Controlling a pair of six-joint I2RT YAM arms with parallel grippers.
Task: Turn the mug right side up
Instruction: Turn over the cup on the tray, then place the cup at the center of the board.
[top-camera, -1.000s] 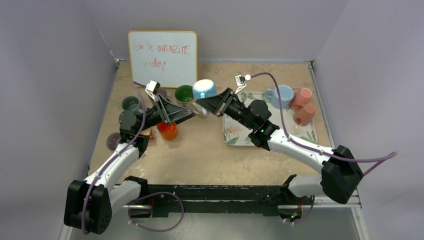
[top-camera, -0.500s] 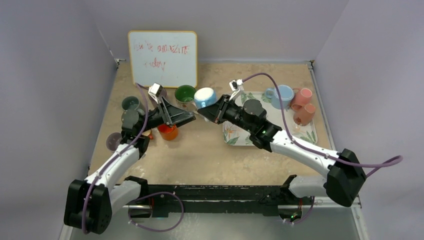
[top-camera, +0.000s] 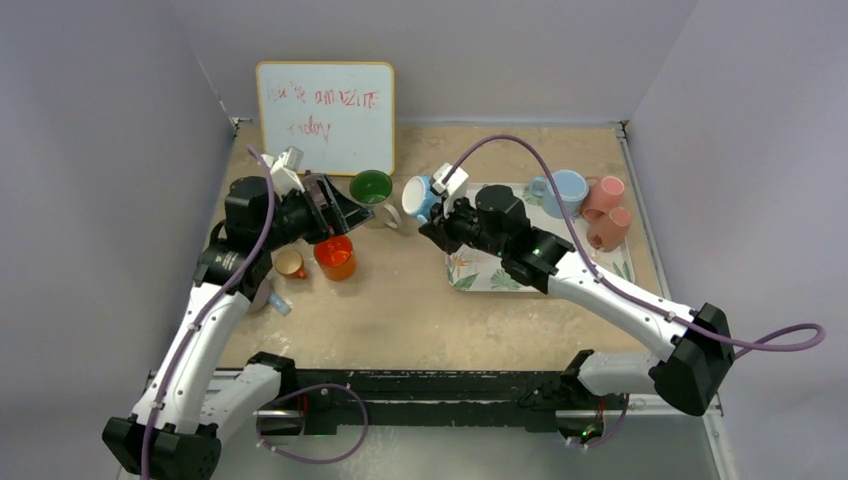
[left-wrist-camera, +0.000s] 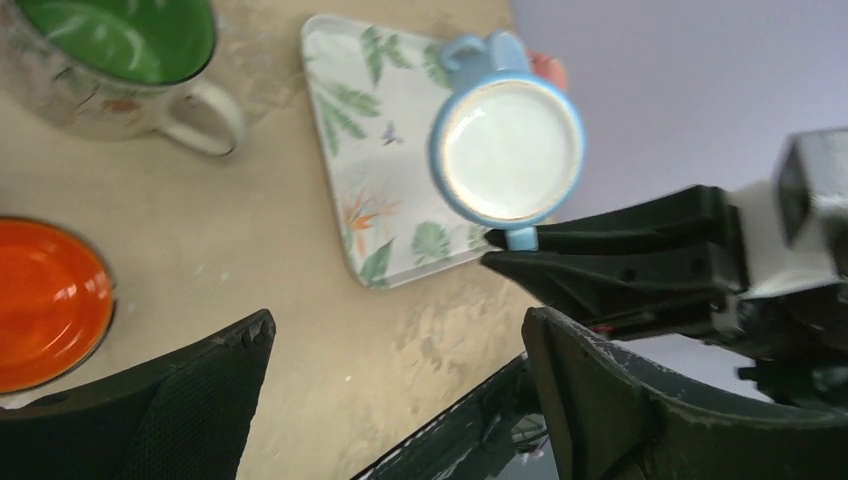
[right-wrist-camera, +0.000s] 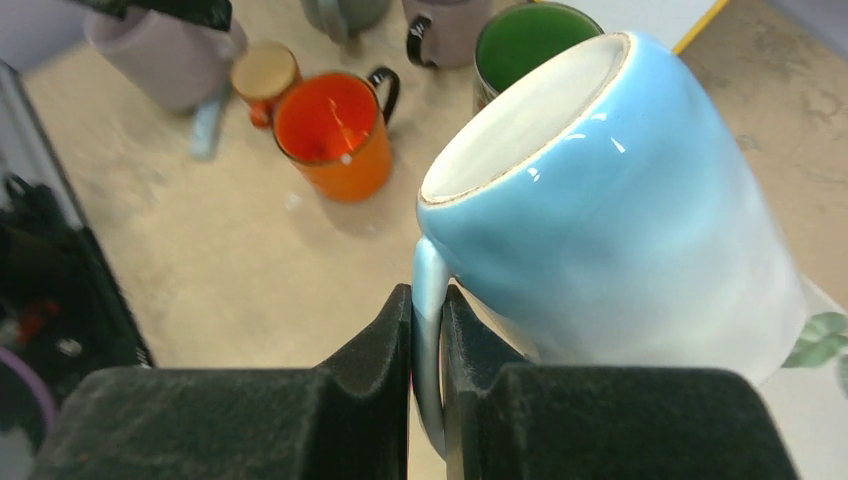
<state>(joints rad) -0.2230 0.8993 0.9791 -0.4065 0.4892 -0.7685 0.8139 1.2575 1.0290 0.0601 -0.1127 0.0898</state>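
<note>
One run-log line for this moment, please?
right gripper: shut on blue mug handle, mug lifted, tilted | left gripper: open, empty

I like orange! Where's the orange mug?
In the top view, the orange mug stands left of centre, just below and left of the green mug.

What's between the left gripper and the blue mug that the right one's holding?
In the top view, the upright green mug sits between the left gripper and the lifted blue mug.
</note>
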